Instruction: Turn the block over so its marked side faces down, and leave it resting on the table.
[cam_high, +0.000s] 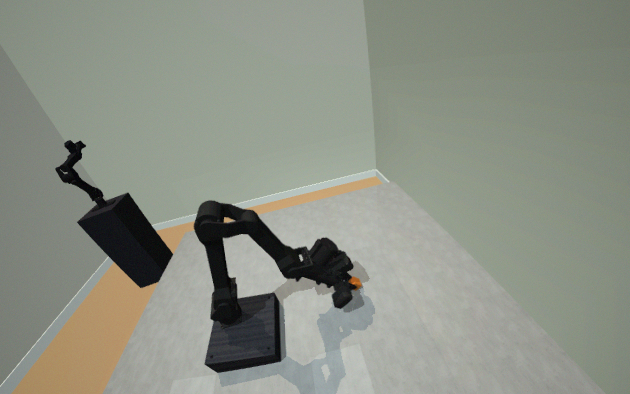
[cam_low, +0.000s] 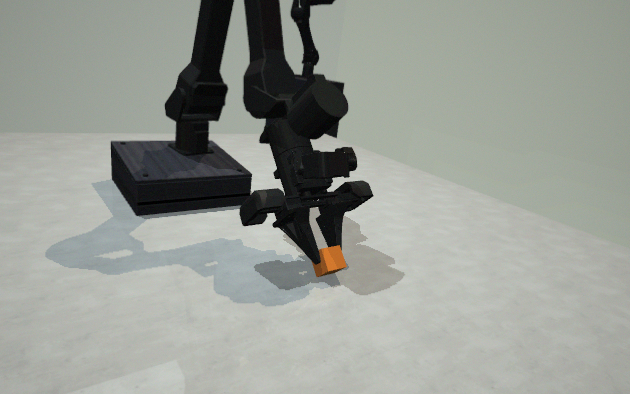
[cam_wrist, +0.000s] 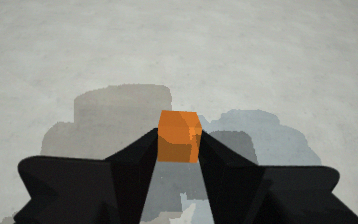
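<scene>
The orange block (cam_high: 355, 283) (cam_low: 332, 260) (cam_wrist: 178, 134) is held between the fingertips and tilted. In the exterior view it appears a little above the grey table (cam_high: 425, 300) (cam_low: 400, 340) (cam_wrist: 280, 55), near the shadows. My gripper (cam_low: 328, 255) (cam_wrist: 178, 134) is shut on the block, one finger on each side, and slants outward and down from the arm. In the top view the gripper partly covers the block. I cannot make out a marked side on the faces in view.
The arm's dark square base (cam_high: 245, 335) (cam_low: 192, 192) stands on the table behind the gripper. A second small arm (cam_high: 75, 177) stands on a black pedestal (cam_high: 125, 240) beyond the table's left edge. Walls rise beyond the table.
</scene>
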